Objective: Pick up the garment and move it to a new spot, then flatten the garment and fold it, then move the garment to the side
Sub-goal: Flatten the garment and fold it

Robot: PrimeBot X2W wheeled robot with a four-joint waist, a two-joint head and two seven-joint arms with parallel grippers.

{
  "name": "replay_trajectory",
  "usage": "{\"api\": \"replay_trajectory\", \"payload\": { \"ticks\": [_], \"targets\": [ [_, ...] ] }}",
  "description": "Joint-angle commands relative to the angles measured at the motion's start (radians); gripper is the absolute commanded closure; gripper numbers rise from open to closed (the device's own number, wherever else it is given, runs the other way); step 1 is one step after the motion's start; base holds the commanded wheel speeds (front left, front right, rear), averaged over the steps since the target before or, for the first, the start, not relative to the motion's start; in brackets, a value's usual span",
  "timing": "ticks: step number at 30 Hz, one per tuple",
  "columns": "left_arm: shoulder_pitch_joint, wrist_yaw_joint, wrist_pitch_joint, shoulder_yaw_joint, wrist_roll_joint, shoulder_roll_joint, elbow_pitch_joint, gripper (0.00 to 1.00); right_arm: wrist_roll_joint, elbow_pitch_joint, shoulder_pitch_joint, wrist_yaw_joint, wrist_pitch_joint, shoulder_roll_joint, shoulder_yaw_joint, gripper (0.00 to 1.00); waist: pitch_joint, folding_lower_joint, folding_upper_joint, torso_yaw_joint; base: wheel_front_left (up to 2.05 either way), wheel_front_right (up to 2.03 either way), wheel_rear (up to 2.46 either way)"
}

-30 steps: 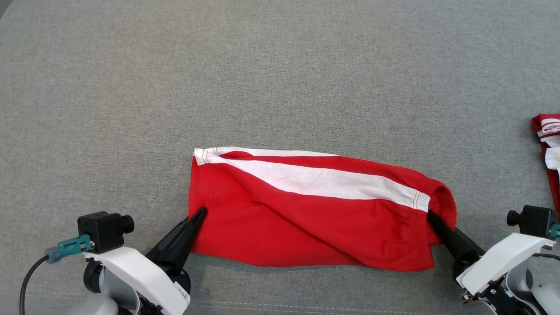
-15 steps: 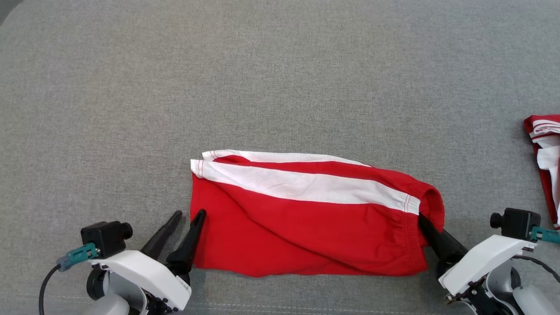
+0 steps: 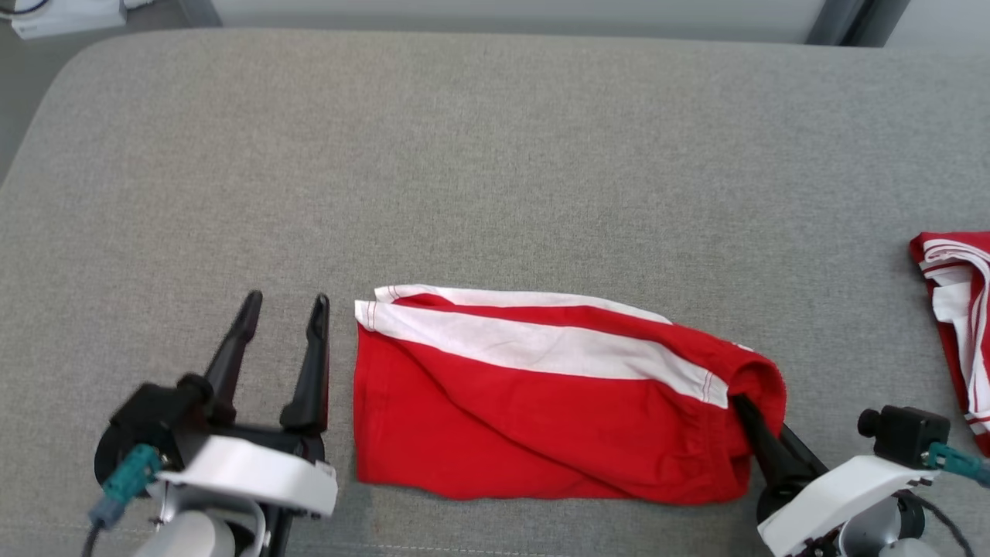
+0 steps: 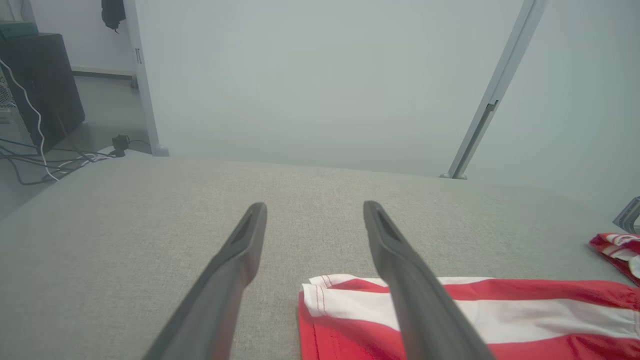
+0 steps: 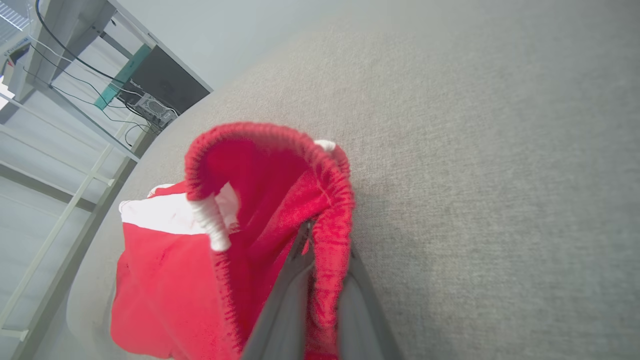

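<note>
The garment (image 3: 541, 418) is a pair of red shorts with a white side stripe, lying folded lengthwise on the grey table (image 3: 495, 155). My left gripper (image 3: 286, 305) stands open just left of the garment's leg hem, holding nothing; its two fingers frame that hem corner (image 4: 320, 295) in the left wrist view. My right gripper (image 3: 739, 406) is shut on the garment's elastic waistband at the right end, and the waistband (image 5: 325, 220) is pinched between the fingers and lifted a little in the right wrist view.
A second red-and-white garment (image 3: 955, 309) lies at the table's right edge, also seen as red-and-white cloth (image 4: 617, 247) in the left wrist view. The table's rounded far-left corner (image 3: 69, 70) borders the floor with cables. A pale wall stands behind the table.
My left gripper has let go of the garment's left hem, opened wide and drawn back to the left. The right gripper keeps its hold. The head camera has tilted up, showing the table's far edge.
</note>
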Motion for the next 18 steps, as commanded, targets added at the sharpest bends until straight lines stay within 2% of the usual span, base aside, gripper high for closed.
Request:
{"api": "replay_trajectory", "payload": {
  "ticks": [1, 4, 11, 15, 18],
  "targets": [
    [0.004, 0.011, -0.006, 0.043, 0.016, 0.024, -0.019, 0.0, -0.04, -0.022, 0.01, 0.004, -0.025, -0.016, 0.016, 0.0, -0.022, 0.0, 0.0, -0.01, 0.0, 0.0, 0.0],
    [0.03, 0.006, -0.006, 0.048, 0.035, 0.013, -0.012, 0.0, -0.068, -0.017, 0.022, 0.004, -0.058, -0.006, 0.011, 0.0, -0.042, 0.0, 0.0, -0.017, 0.0, 0.0, 0.0],
    [0.103, -0.008, -0.006, 0.089, 0.105, -0.01, 0.022, 0.0, -0.293, -0.019, 0.047, 0.004, -0.224, -0.033, -0.068, 0.0, -0.098, 0.0, 0.0, -0.049, 0.0, 0.0, 0.0],
    [0.137, -0.005, -0.006, 0.117, 0.162, -0.02, 0.001, 0.0, -0.455, -0.09, 0.07, 0.004, -0.248, -0.03, -0.134, 0.0, -0.114, 0.0, 0.0, -0.052, 0.0, 0.0, 0.0],
    [0.166, -0.007, -0.006, 0.14, 0.196, -0.031, -0.001, 0.0, -0.554, -0.189, 0.103, 0.004, -0.25, 0.002, -0.196, 0.0, -0.125, 0.0, 0.0, -0.044, 0.0, 0.0, 0.0]
  ]
}}
